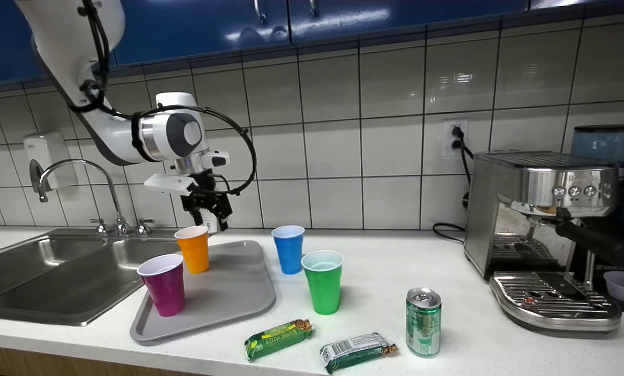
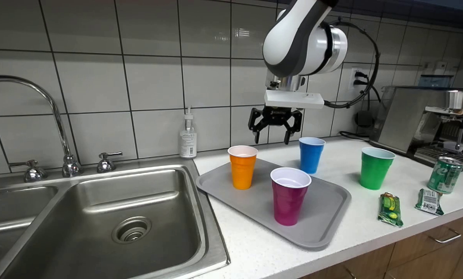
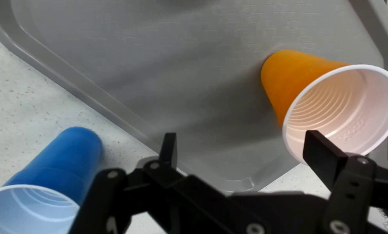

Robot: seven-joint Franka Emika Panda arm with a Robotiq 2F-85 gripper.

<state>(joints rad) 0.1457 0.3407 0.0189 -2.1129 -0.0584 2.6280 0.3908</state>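
Observation:
My gripper (image 1: 211,220) is open and empty, above the back of the grey tray (image 1: 228,297). In an exterior view its fingers (image 2: 272,139) point down between the orange cup (image 2: 242,172) and the blue cup (image 2: 311,159). The orange cup stands upright on the tray. In the wrist view one finger overlaps the rim of the orange cup (image 3: 288,81), with no visible contact. The blue cup (image 3: 64,159) stands on the counter beside the tray. A purple cup (image 1: 165,290) stands on the tray's front part. A green cup (image 1: 324,290) stands on the counter.
Two green-wrapped bars (image 1: 279,339) (image 1: 356,352) and a green can (image 1: 423,324) lie or stand near the counter's front. A steel sink (image 2: 138,217) with a faucet (image 2: 66,155) adjoins the tray. A soap bottle (image 2: 188,139) and an espresso machine (image 1: 544,209) stand at the back.

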